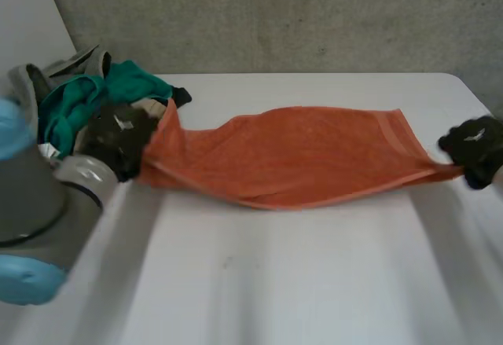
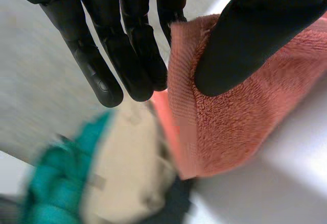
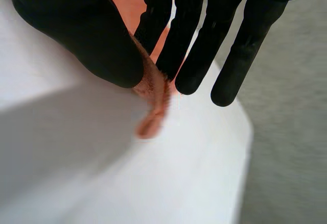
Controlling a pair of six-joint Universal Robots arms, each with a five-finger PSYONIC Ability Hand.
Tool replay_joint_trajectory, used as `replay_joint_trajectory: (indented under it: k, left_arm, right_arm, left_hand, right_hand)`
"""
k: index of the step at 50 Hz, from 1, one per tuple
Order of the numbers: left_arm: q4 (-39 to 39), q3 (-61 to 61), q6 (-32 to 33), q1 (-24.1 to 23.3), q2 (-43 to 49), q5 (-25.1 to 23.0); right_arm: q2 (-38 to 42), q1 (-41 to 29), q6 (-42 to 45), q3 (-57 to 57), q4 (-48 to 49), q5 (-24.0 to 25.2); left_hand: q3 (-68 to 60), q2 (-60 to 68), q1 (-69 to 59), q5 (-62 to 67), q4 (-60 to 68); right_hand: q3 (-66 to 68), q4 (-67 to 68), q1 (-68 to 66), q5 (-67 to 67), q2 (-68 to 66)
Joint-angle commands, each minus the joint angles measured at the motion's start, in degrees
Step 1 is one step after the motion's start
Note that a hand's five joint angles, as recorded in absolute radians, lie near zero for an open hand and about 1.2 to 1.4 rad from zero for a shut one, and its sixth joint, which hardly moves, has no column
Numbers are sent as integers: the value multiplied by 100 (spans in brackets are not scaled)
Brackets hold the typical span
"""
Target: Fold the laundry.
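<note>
The orange towel (image 1: 299, 156) spans the middle of the white table (image 1: 299, 282) from side to side. The left hand (image 1: 118, 141) pinches one end and the right hand (image 1: 475, 150) pinches the opposite corner, so the cloth bars the way between them. On the robot's side of the towel the table surface lies open across most of its width. The left arm (image 1: 47, 203) reaches over the near left part. A narrower open strip runs behind the towel up to the concrete wall (image 1: 299, 15). A pile of clothes (image 1: 86, 97), teal and grey, crowds the far left corner, just beside the left hand and the towel's end. The right hand sits near the table's right edge.
</note>
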State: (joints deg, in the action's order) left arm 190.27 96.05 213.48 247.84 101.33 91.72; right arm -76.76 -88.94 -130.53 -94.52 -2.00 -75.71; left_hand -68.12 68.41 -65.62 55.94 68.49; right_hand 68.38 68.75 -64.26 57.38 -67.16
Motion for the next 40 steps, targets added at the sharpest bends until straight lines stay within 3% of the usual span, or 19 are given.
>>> replay_joint_trajectory:
  k: [1,6,11,18,22,29,33,34,38,40]
  left_arm:
    - [-1130,-420,71,150,-1537,-84]
    - [-1817,-412,71,300,-1722,-180]
    - [-1941,-166,89,300,-1337,-216]
    - [-1686,-534,194,291,341,-181]
    - [-1300,-1341,326,212,1360,-137]
    - [-228,-3775,519,36,2689,-5]
    - [782,-5103,695,-34,3032,135]
    - [1245,-5488,739,-34,3085,162]
    - [2170,-5992,783,-34,3077,188]
    - [2356,-5993,774,-43,3050,232]
  right_arm:
    - [-1508,456,467,890,-1566,-101]
    - [-1817,720,546,1374,-2418,13]
    - [-1344,949,985,1314,-2674,4]
    - [97,765,1276,1357,-2526,-242]
    - [801,466,1285,1577,-2025,-488]
    - [1619,149,1241,2621,-664,-928]
    - [1725,-9,1057,3307,732,-928]
    - [1682,-61,891,3474,1458,-919]
    - [1384,-106,346,3563,3208,-788]
    - [1260,-97,213,3563,3634,-717]
  left_hand:
    - [-1188,1159,-1438,1406,1151]
    - [-1188,1159,-1438,1406,1151]
    - [-1188,1159,-1438,1406,1151]
    - [-1188,1159,-1438,1406,1151]
    - [-1188,1159,-1438,1406,1151]
    - [-1188,1159,-1438,1406,1151]
    - [-1188,1159,-1438,1406,1151]
    - [-1188,1159,-1438,1406,1151]
    - [-1188,1159,-1438,1406,1151]
    - [-1188,1159,-1438,1406,1151]
  right_hand:
    - [1162,1125,-1574,1262,-1284]
    - [1162,1125,-1574,1262,-1284]
    - [1162,1125,-1574,1262,-1284]
    - [1162,1125,-1574,1262,-1284]
    - [1162,1125,-1574,1262,-1284]
    - [1162,1125,-1574,1262,-1284]
    - [1162,1125,-1574,1262,-1284]
    - [1162,1125,-1574,1262,-1284]
    - [1162,1125,-1574,1262,-1284]
    - [1162,1125,-1574,1262,-1284]
